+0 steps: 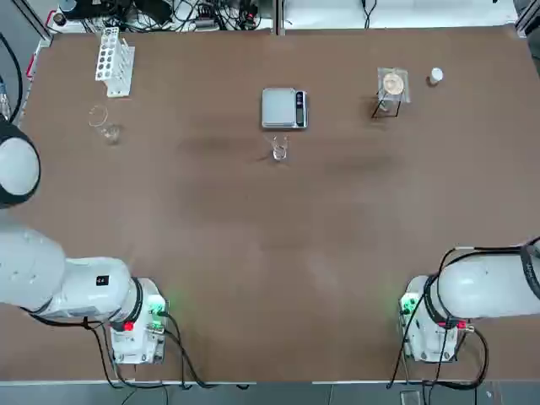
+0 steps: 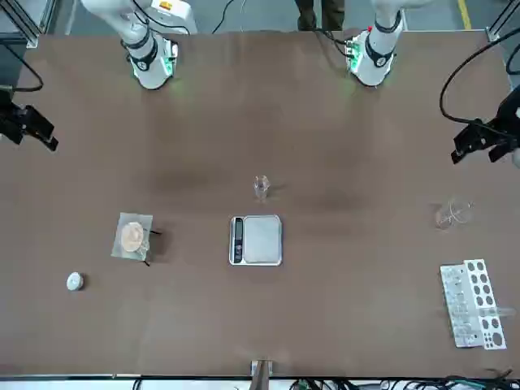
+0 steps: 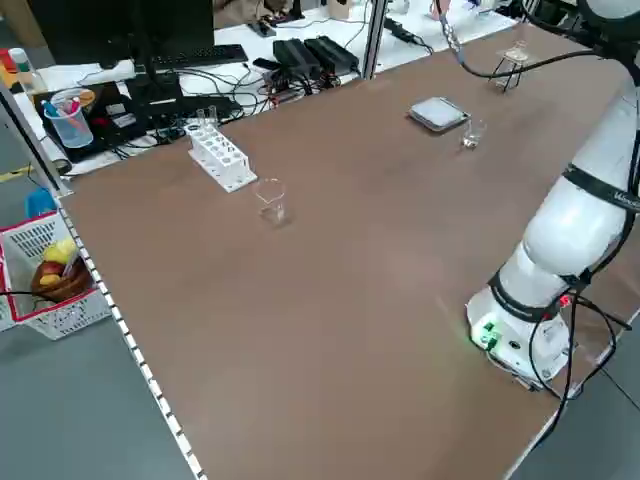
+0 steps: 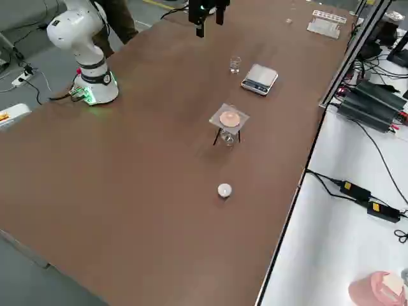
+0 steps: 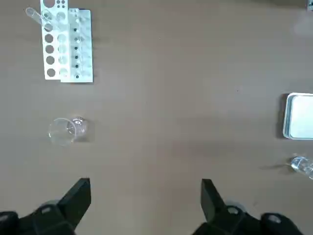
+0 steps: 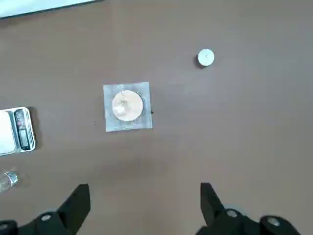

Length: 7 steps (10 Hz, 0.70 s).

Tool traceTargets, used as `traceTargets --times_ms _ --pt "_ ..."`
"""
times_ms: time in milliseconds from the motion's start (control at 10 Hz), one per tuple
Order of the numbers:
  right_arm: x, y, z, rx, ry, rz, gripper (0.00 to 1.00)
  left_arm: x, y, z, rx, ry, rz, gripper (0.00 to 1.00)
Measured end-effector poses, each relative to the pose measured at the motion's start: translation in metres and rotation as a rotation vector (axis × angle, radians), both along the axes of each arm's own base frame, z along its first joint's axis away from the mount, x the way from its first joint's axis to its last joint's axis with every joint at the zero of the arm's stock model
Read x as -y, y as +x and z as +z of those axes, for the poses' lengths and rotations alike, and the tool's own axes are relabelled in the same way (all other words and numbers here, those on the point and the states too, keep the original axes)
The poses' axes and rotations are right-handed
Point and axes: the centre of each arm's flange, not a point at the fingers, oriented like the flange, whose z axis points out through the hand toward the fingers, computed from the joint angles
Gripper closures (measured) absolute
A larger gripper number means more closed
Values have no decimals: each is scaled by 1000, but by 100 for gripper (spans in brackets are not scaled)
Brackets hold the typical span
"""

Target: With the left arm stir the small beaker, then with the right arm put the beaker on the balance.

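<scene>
near the table's middle the small beaker (image 1: 279, 150) stands just beside the balance (image 1: 283, 109), apart from it. left gripper (image 5: 145, 196) and right gripper (image 6: 145, 198) hang spread wide, empty. the front, left side and left wrist views show a tube standing in the white rack (image 5: 68, 45).

Bench (image 1: 253, 253) top is showing as a matt brown surface, smooth, with only faint soft sheen. Small beaker (image 1: 279, 150) is reading as clear glass, thin-walled, catching small highlights. Balance (image 1: 284, 109) is presenting a brushed silver metal plate, satin rather than mirror, with a dark glossy display strip along one side. Larger clear vessel (image 1: 105, 126) is also looking like glass. Tube rack (image 1: 115, 62) is appearing as white plastic, slightly glossy. Both arms' shells, left arm (image 1: 59, 278) and right arm (image 1: 485, 287), are looking like smooth glossy white plastic; left hand (image 5: 145, 200) and right hand (image 6: 145, 205) fingers are showing matt black.
</scene>
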Motion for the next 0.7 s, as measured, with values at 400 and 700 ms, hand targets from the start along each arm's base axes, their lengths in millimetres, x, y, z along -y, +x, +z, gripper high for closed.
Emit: traceTargets --times_ms 400,700 --pt "0 0 0 0 0 0 0 1 -1 -1 -6 0 -2 0" --pt "0 0 -1 -3 0 0 0 14 -2 -5 -26 -34 -21 0"
